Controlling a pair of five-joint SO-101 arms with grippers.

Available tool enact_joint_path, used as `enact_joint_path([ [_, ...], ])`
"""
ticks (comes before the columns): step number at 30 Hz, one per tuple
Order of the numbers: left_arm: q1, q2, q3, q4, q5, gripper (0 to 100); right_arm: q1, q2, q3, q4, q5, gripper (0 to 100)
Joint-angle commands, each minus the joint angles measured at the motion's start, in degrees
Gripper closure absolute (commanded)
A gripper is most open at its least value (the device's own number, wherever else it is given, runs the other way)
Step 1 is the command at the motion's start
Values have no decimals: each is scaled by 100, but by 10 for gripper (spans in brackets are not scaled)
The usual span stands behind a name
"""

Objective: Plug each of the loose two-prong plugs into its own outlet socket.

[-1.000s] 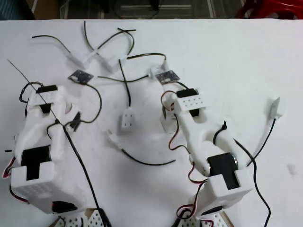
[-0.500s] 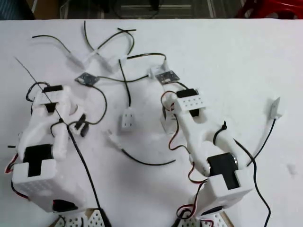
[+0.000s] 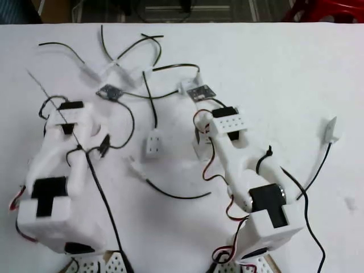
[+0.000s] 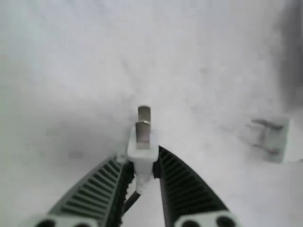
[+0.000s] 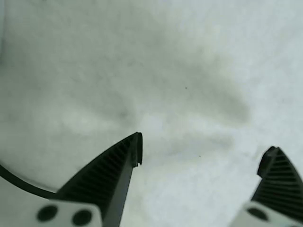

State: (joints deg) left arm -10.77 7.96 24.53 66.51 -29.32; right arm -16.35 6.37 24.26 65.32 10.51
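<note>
Left end effector [image 4: 143,161] has drifted toward the socket [image 3: 152,142], carrying a pinched plug [image 4: 142,144]; right end effector [image 5: 204,156] sits spread. Next: probably aligning the prongs [image 4: 143,124] with it.

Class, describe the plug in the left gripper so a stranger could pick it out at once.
On the white table, find the left gripper. Its ribbed fingers clamp a white two-prong plug, prongs pointing away; the loose plug between the arms lies ungripped.

Right gripper [image 5: 205,144] is over the white table [image 5: 189,56], jaws spread wide. The dark ribbed fingers [image 5: 113,170] taper to points. A thin black curved line, probably a cable [image 5: 21,185], runs beside one finger's base.
</note>
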Motion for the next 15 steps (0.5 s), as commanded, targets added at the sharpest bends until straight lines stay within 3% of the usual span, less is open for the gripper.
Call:
enact_joint_path([
  [1,488,-1956,-149,9,510,976,57,-92,-44,-40,-9,618],
  [7,813,-4734,677,-624,914,976,75,295,-79,-321,-9,618],
  [15,822,-7354,2655,-2514,2567,976,40,303,-79,-321,-9,618],
])
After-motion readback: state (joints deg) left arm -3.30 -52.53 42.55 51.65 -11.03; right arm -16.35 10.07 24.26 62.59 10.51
